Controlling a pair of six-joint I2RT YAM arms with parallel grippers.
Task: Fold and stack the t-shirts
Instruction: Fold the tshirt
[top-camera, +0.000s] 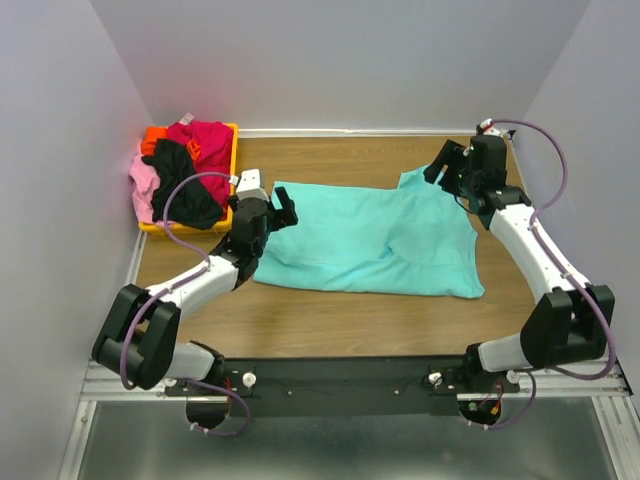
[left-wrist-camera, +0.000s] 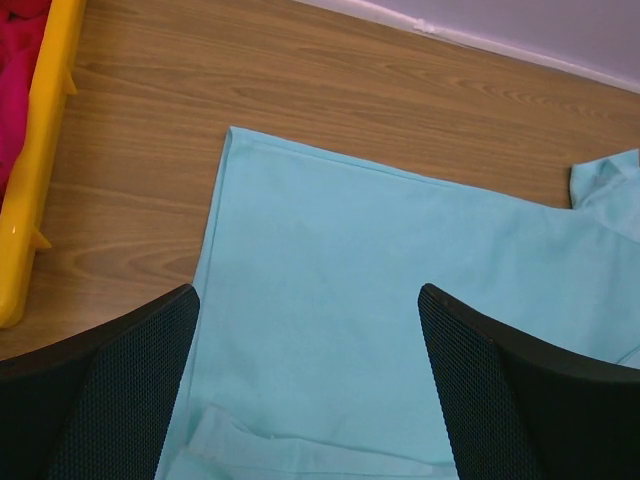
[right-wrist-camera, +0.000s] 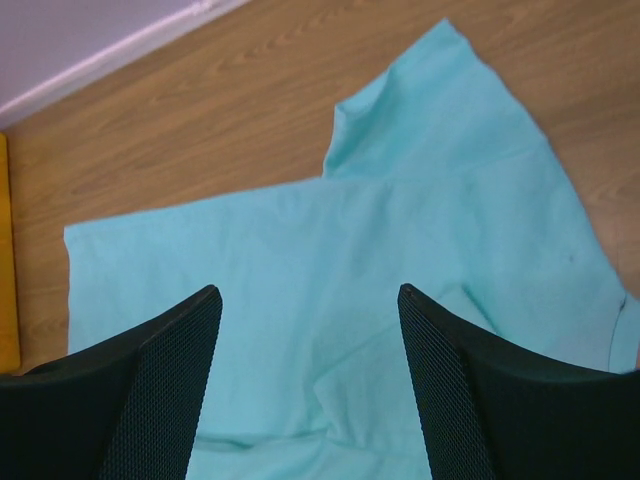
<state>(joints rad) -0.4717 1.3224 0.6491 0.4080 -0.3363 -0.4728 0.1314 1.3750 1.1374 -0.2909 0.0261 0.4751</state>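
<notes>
L gripper (left-wrist-camera: 308, 295) wide open, empty, over turquoise t-shirt (top-camera: 370, 240) hem end; R gripper (right-wrist-camera: 310, 292) open, empty, over sleeve end

Turquoise short-sleeved t-shirt (top-camera: 380, 235): soft cloth, matt, lightly creased.
Rectangular brown table top (top-camera: 330, 320): wood-grain finish, smooth, low sheen.
Yellow-orange bin (left-wrist-camera: 40, 150): moulded plastic, glossy.
Black left gripper fingers (left-wrist-camera: 130, 390): matt, with a fine mesh texture.
White arm shells (top-camera: 200, 285): smooth, semi-gloss plastic.
</notes>
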